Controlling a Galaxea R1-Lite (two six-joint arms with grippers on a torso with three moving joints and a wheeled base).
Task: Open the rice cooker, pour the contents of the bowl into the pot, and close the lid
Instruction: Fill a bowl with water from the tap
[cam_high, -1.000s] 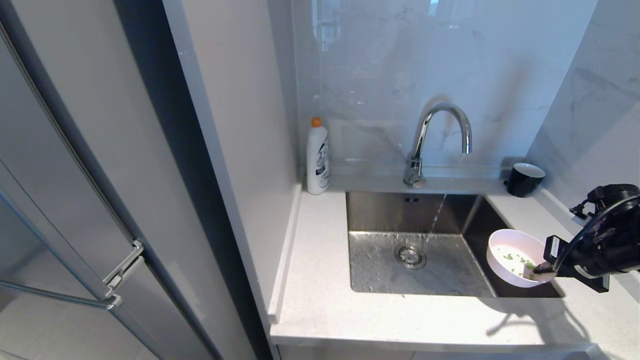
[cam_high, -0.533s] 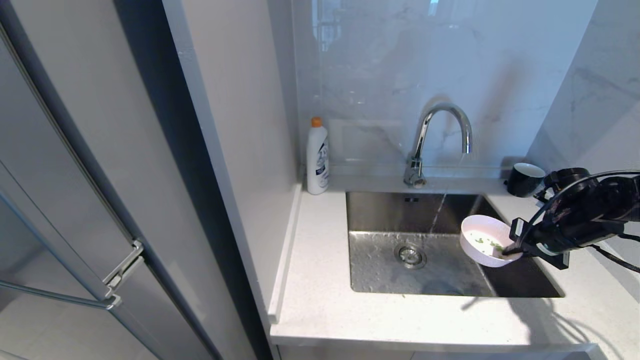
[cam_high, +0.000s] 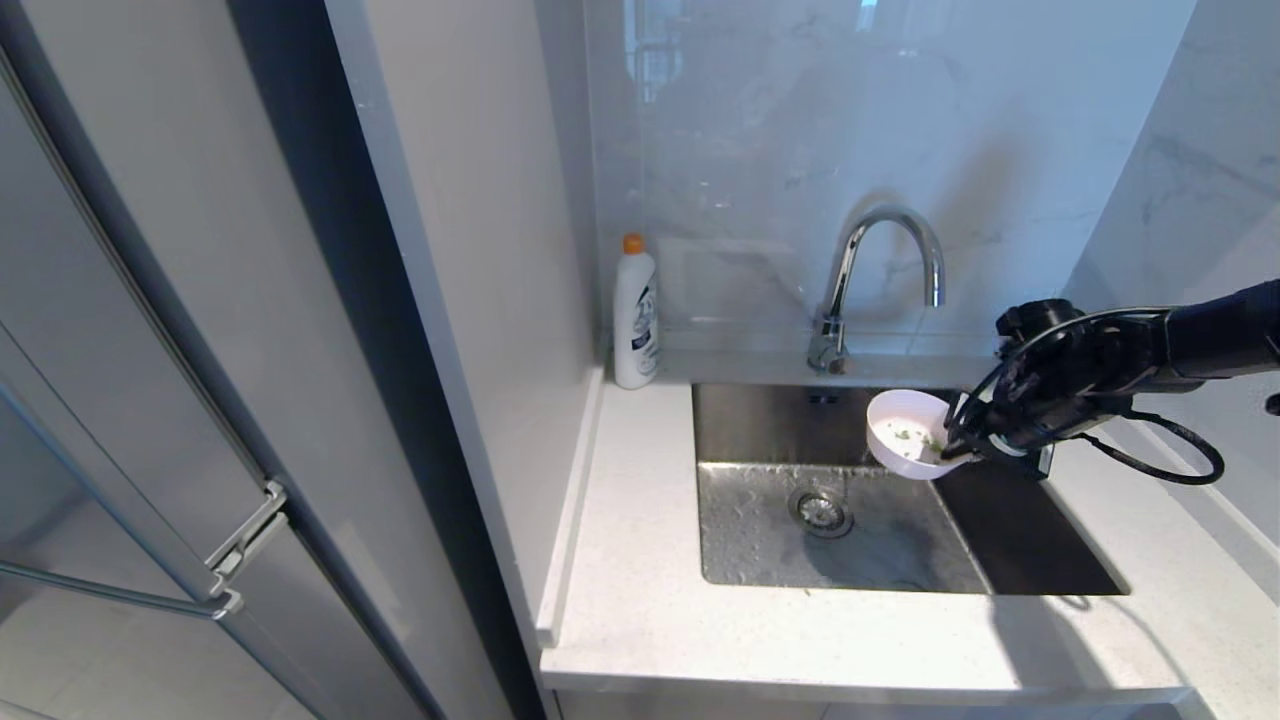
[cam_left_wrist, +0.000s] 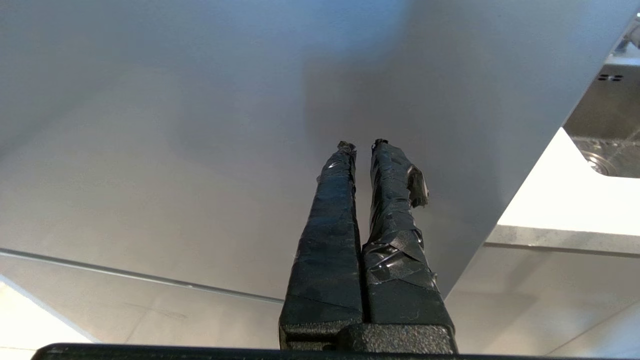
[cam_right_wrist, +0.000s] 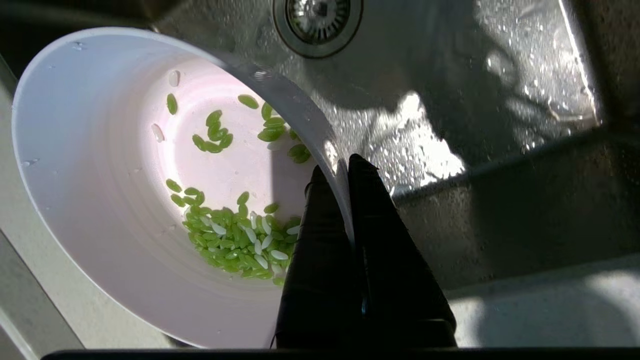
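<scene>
The right gripper (cam_high: 958, 446), at the right of the head view, is clamped onto the rim of the small round bowl (cam_high: 905, 432), pale pink outside and white within; one finger sits inside the wall and the other outside, as the right wrist view shows (cam_right_wrist: 345, 172). The bowl hangs over the stainless steel sink (cam_high: 760, 540), near its back right corner and below the spout of the curved chrome faucet (cam_high: 885, 270). It juts out from the fingertips toward the left of the frame and tilts, so its mouth faces partly sideways. The contents (cam_right_wrist: 235, 240), green grain-like bits with a few white ones, have gathered in the low part of the bowl close to the fingers.

No rice cooker, pot or lid appears in any view, so I cannot tell which way the bowl must travel to be poured. The grip is at one edge only, so I would judge that the bowl could swing or spill on a fast turn.

The left gripper (cam_left_wrist: 361, 147) is parked off to the side, facing a plain grey cabinet panel (cam_left_wrist: 175, 150), its taped fingers pressed together on nothing.
</scene>
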